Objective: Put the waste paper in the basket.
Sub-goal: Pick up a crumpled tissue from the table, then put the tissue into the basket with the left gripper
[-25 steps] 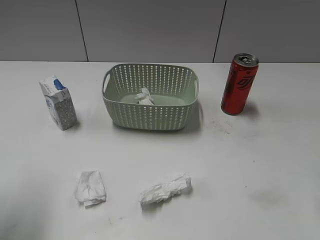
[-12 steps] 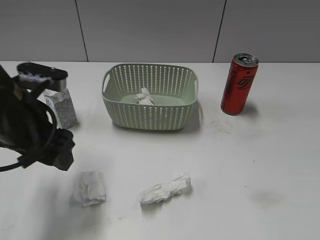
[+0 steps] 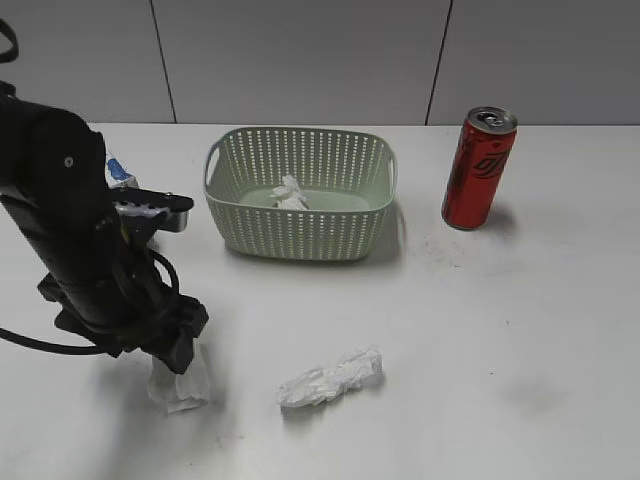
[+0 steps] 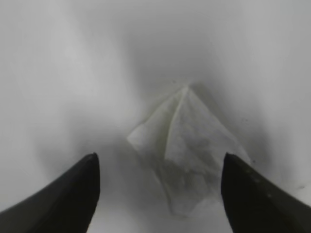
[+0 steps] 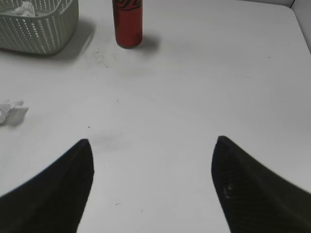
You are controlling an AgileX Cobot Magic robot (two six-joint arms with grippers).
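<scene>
The pale green basket (image 3: 300,195) stands at the back middle with one white paper wad (image 3: 289,193) inside; its corner also shows in the right wrist view (image 5: 39,29). A second wad (image 3: 331,377) lies on the table at the front middle, and shows at the left edge of the right wrist view (image 5: 10,111). A third wad (image 3: 185,385) lies front left, partly hidden by my left arm. My left gripper (image 4: 158,162) is open just above this wad (image 4: 187,150), its fingers either side of it. My right gripper (image 5: 151,145) is open and empty over bare table.
A red drink can (image 3: 479,168) stands to the right of the basket, also in the right wrist view (image 5: 128,22). A white-and-blue tissue packet (image 3: 120,172) stands left of the basket, mostly hidden behind my left arm.
My left arm has come in from the left and moved down and right over the front-left wad. Wads, basket and can have not moved.
</scene>
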